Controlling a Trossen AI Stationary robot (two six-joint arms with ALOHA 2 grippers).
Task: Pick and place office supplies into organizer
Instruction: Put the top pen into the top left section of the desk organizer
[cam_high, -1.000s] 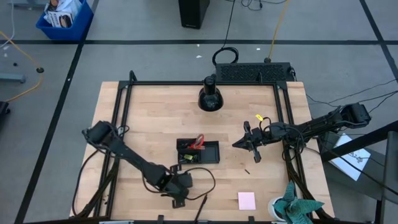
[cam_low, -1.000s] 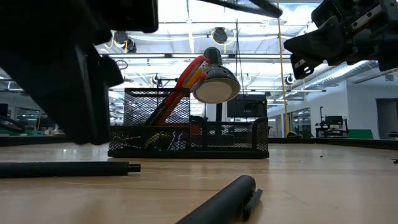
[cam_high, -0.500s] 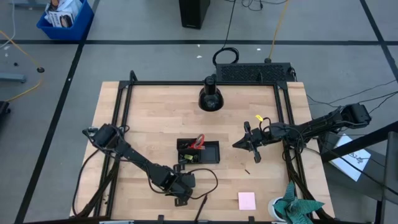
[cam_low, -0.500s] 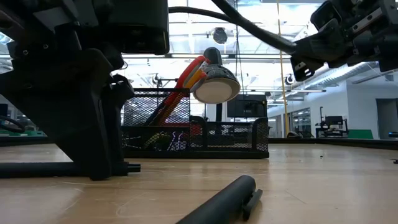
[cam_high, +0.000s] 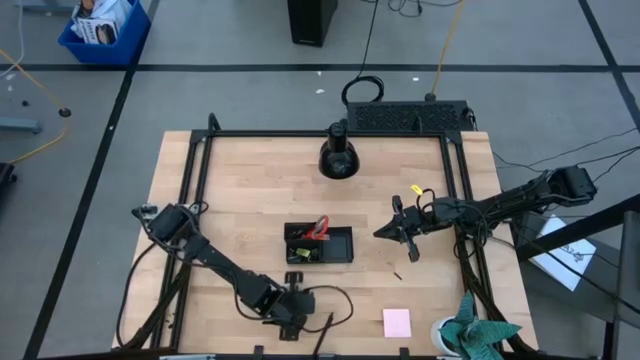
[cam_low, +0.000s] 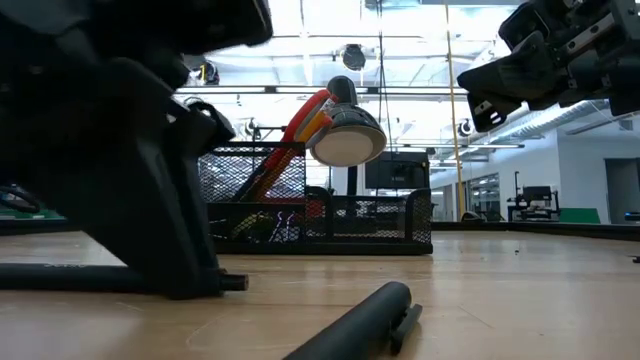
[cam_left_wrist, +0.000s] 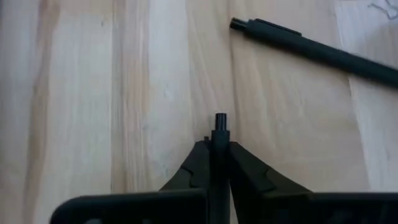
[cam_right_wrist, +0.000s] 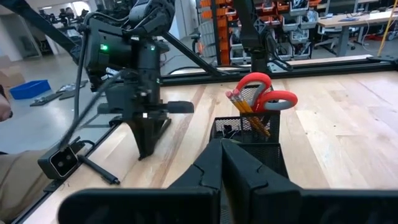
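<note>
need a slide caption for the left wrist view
Left gripper closed on a thin dark pen at the wooden table; a second pen lies nearby.

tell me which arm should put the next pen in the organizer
Left. The left gripper is down at the table's near edge, already shut on a pen, with a second pen beside it. The right gripper hovers right of the organizer, holding nothing.

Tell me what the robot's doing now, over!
Left gripper shut on pen, low on table. Right gripper shut, waiting beside organizer. Second pen nearby.
</note>
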